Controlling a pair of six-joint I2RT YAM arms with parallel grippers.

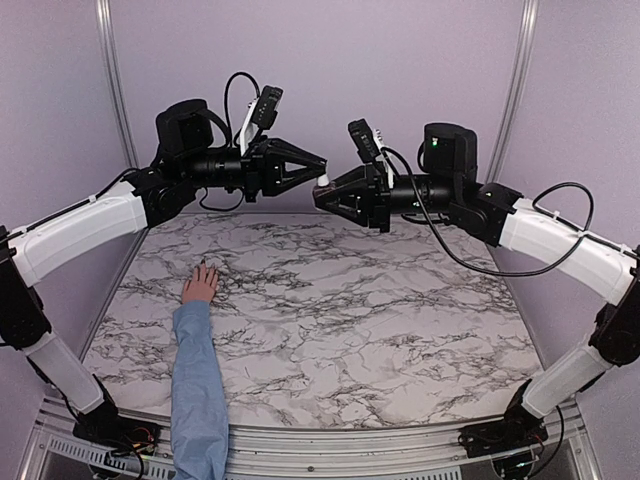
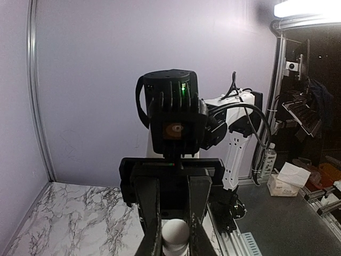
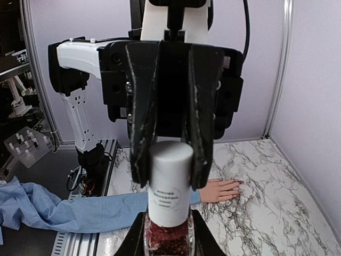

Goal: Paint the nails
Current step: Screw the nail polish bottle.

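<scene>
High over the back of the table, my two grippers meet tip to tip. My right gripper (image 1: 322, 196) (image 3: 168, 246) is shut on a small bottle (image 3: 168, 237) of dark red polish. My left gripper (image 1: 318, 172) (image 2: 175, 244) is shut on the bottle's white cap (image 2: 176, 232) (image 3: 170, 181). A light-skinned hand (image 1: 200, 285) (image 3: 219, 190) in a light blue sleeve (image 1: 198, 385) lies flat on the marble at the left, well below both grippers. The nails (image 3: 240, 182) show as small dark tips on the fingers.
The marble tabletop (image 1: 360, 310) spans the cell between lilac walls and metal corner posts (image 1: 112, 80). The forearm reaches in over the near edge at the left. Both arm bases sit at the near corners.
</scene>
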